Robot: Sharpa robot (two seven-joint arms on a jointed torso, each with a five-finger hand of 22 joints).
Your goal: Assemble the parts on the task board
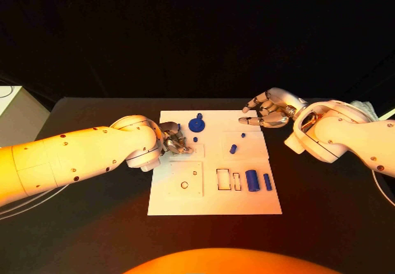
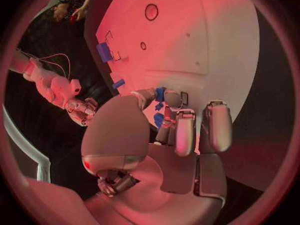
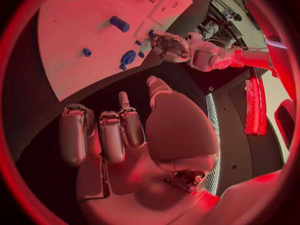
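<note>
Black surface (image 1: pixel 82 228) under dim warm light, dark room behind; white task board (image 1: pixel 214 200) lies in the middle. Left to right: left hand (image 1: pixel 174 140) sits over the board's left edge, fingers (image 2: pixel 185 130) curled down toward the plate; the left wrist view shows a small blue part (image 2: pixel 160 107) between thumb and fingers, apparently pinched, close above a small outlined recess. Just beside it, toward the far edge, a round blue part with a stem (image 1: pixel 196 123) lies on the board, and a tiny blue piece (image 1: pixel 195 138) below it. Mid-board, a short blue peg (image 1: pixel 233 149) lies loose, with another small blue bit (image 1: pixel 243 135) near it. Near edge: empty rectangular cut-outs (image 1: pixel 224 178), and next to them a thick blue cylinder (image 1: pixel 252 180) and a thinner blue bar (image 1: pixel 267 182); cannot tell whether those two are seated or only lying there. Right hand (image 1: pixel 267 111) hovers off the board's far right corner, fingers (image 3: pixel 112 135) loosely bent and apart, holding nothing. Judgement: early in the assembly; several parts lie loose, recesses stand open, one part in hand for placing. No brand, label or legible writing seen.
</note>
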